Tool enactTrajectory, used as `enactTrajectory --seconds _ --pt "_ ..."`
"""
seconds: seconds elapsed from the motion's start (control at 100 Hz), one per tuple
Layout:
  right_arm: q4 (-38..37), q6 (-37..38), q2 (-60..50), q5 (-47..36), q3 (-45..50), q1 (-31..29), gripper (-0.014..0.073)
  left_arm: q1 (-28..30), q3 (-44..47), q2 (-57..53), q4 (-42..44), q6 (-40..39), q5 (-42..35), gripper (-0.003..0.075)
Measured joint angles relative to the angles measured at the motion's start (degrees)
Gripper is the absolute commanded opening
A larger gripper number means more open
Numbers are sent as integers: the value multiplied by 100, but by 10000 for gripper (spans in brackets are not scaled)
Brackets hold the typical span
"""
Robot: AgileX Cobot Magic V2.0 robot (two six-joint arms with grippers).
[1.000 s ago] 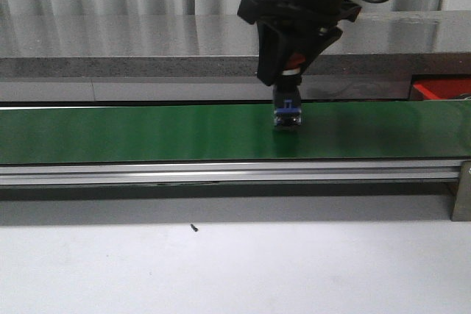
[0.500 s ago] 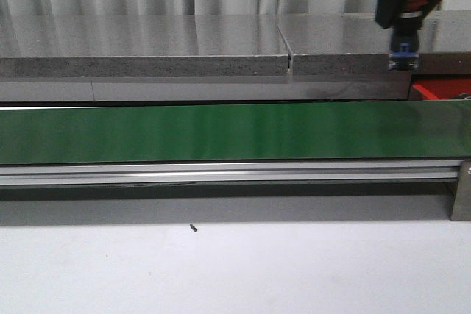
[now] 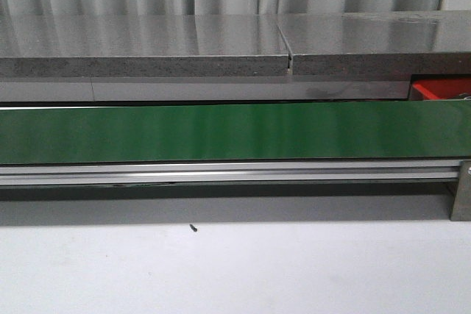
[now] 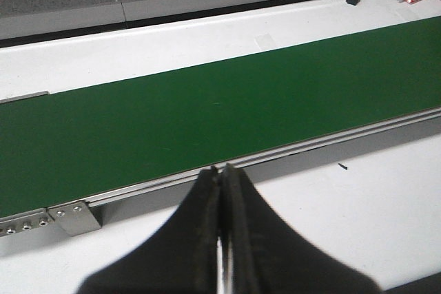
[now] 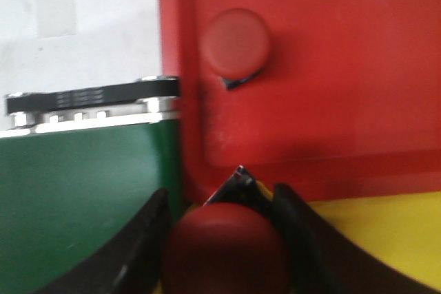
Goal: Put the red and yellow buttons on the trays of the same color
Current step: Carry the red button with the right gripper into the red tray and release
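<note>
My right gripper [image 5: 220,201] is shut on a red button [image 5: 224,249] with a dark base. It hangs over the near rim of the red tray [image 5: 331,115]. A second red button [image 5: 234,43] lies inside that tray. A yellow tray [image 5: 389,228] borders the red one beside the held button. In the front view only a corner of the red tray [image 3: 440,90] shows at the far right, and neither gripper appears there. My left gripper [image 4: 222,170] is shut and empty, above the white table beside the belt's rail.
The green conveyor belt [image 3: 221,134] runs across the table, with nothing on it in the front view. Its end roller [image 5: 89,98] sits next to the red tray. A grey ledge [image 3: 147,68] stands behind the belt. White tabletop [image 3: 235,270] lies in front.
My right gripper, holding the red button, rose from the belt, travelled right and left the front view. It now sits at the trays.
</note>
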Motion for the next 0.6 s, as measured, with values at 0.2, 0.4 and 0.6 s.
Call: enactTrajectory --seconds 0.2,0.4,0.6 --pt "37 114 75 -333 51 -356 208 0 0 0 0 0 -11 -19" --pt "427 126 375 -624 51 -373 208 0 0 0 0 0 -11 -19" --pt "851 158 707 -976 51 -363 208 0 0 0 0 0 -19 -19"
